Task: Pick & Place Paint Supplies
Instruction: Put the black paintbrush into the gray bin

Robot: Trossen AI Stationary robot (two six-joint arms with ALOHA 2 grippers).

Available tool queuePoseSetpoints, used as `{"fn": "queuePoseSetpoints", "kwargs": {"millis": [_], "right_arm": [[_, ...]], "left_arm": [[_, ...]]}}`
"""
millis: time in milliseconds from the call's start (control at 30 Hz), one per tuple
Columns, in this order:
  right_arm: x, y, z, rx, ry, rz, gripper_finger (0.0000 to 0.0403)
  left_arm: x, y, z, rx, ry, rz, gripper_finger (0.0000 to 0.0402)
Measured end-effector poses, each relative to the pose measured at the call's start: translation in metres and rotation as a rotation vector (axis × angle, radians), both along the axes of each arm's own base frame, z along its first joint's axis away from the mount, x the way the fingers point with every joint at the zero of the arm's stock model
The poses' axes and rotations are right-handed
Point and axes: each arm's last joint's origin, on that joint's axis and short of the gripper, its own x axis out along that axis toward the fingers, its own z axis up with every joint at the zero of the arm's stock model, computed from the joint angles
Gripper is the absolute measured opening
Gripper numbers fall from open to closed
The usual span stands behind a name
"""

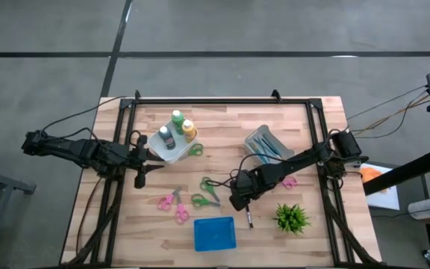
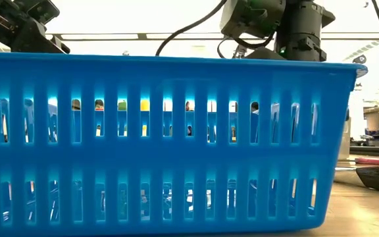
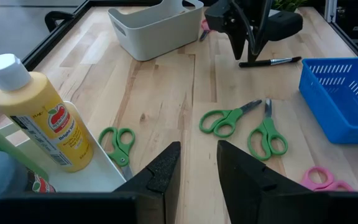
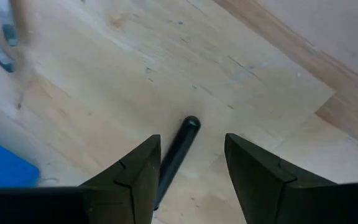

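My right claw (image 4: 188,165) is hanging low over the desk (image 1: 237,119), fingers spread apart with a dark brush (image 4: 178,152) lying between them on the wood, not gripped. The brush is looking like a thin black stick with a rounded end; in the high view it (image 1: 249,217) is lying just right of the blue basket (image 1: 215,233), between the basket and the potted plant (image 1: 291,217). From my left wrist view the same brush (image 3: 271,61) is showing a dark handle, a pale silver ferrule and a dark tip, lying flat beside the basket.

My left claw (image 3: 197,171) is waiting near the left edge of the desk, fingers a little apart, holding nothing.

The three bottles are standing upright in a white tray (image 1: 166,146): green bottle (image 1: 177,119), yellow-orange bottle (image 1: 189,130), dark grey bottle (image 1: 166,136). The yellow-orange one is having a white cap and a label with a red apple. More brushes with blue handles (image 1: 269,146) are sitting in a grey bin (image 1: 263,134) on the right side.

Green scissors (image 1: 210,184) and pink scissors (image 1: 169,199) are lying scattered mid-desk.

Hard to make out: the low view is almost fully blocked by the basket wall. The brush's lower part is cut off behind my right fingers. The grey bottle is mostly cropped in the left wrist view.
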Motion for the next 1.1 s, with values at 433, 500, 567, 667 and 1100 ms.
{"fn": "queuePoseSetpoints", "kwargs": {"millis": [433,500,567,667,1100], "right_arm": [[-0.0031,-0.0043,-0.0047,-0.001,0.023,-0.027,0.0175],[-0.0033,-0.0047,-0.0047,-0.001,0.025,-0.028,0.0164],[-0.0036,-0.0047,-0.0049,-0.002,0.028,-0.027,0.0145],[-0.0044,-0.0049,-0.0053,-0.004,0.035,-0.025,0.0109],[-0.0032,-0.0049,-0.0059,-0.002,0.023,-0.006,0.0009]], "left_arm": [[0.0,0.0,0.0,0.0,0.0,0.0,0.0108],[0.0,0.0,0.0,0.0,0.0,0.0,0.0108],[0.0,0.0,0.0,0.0,0.0,0.0,0.0108],[0.0,0.0,0.0,0.0,0.0,0.0,0.0108],[0.0,0.0,0.0,0.0,0.0,0.0,0.0108]]}}
